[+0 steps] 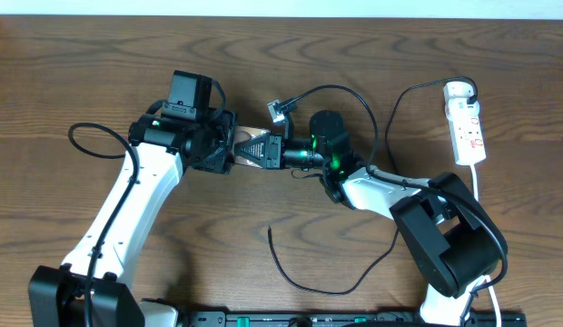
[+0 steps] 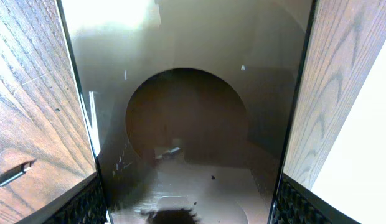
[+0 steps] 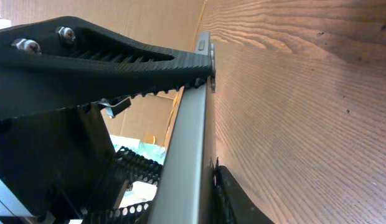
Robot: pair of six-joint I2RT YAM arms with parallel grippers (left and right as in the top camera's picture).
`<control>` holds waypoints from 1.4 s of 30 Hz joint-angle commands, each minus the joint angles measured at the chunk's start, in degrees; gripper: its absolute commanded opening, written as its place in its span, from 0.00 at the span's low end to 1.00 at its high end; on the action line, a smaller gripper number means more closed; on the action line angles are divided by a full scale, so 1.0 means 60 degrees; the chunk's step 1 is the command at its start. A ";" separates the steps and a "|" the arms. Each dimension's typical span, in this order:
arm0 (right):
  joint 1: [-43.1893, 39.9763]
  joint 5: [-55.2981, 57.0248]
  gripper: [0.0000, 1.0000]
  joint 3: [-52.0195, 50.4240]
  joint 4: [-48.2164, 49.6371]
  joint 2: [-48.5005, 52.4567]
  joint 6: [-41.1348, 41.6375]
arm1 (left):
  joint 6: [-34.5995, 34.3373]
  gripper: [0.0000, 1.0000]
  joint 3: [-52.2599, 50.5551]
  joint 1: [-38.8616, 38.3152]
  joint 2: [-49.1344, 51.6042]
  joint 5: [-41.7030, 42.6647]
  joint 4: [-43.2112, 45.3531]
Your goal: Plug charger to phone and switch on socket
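The phone (image 1: pixel 251 145), a dark brown slab, is held between both grippers at the table's middle. My left gripper (image 1: pixel 236 150) grips it from the left. In the left wrist view the phone (image 2: pixel 187 124) fills the gap between the two fingers (image 2: pixel 81 205), which press on its long edges. My right gripper (image 1: pixel 271 152) meets it from the right. In the right wrist view its fingers (image 3: pixel 149 62) pinch the phone's thin grey edge (image 3: pixel 190 137) across its thickness. The charger's plug tip (image 1: pixel 280 111) lies on the table in front of the phone, and its black cable (image 1: pixel 340 89) arcs off to the right. The white socket (image 1: pixel 466 123) lies at the far right.
A loose loop of thin black cable (image 1: pixel 327 289) lies near the front edge, by the right arm's base (image 1: pixel 449 241). The socket's white cord (image 1: pixel 477 182) runs forward along the right side. A black lead (image 1: pixel 400 109) curls left from the socket.
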 commanded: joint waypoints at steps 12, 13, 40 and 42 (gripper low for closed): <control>0.0084 -0.0073 0.01 0.0117 0.0102 0.0007 -0.0084 | 0.0280 0.08 0.0270 -0.0022 -0.0153 0.0109 0.0011; 0.0076 -0.0073 0.01 0.0117 0.0102 0.0007 -0.0084 | 0.0346 0.15 0.0270 -0.0022 -0.0153 0.0109 0.0011; -0.1330 -0.0291 0.01 0.0117 -0.1031 0.0007 -0.0703 | 0.3708 0.90 0.0273 0.0313 -0.0160 0.2131 0.1832; -0.1621 -0.0280 0.02 0.0117 -0.1151 0.0007 -0.0816 | 0.4411 0.90 0.0273 0.0550 -0.0160 0.2834 0.2208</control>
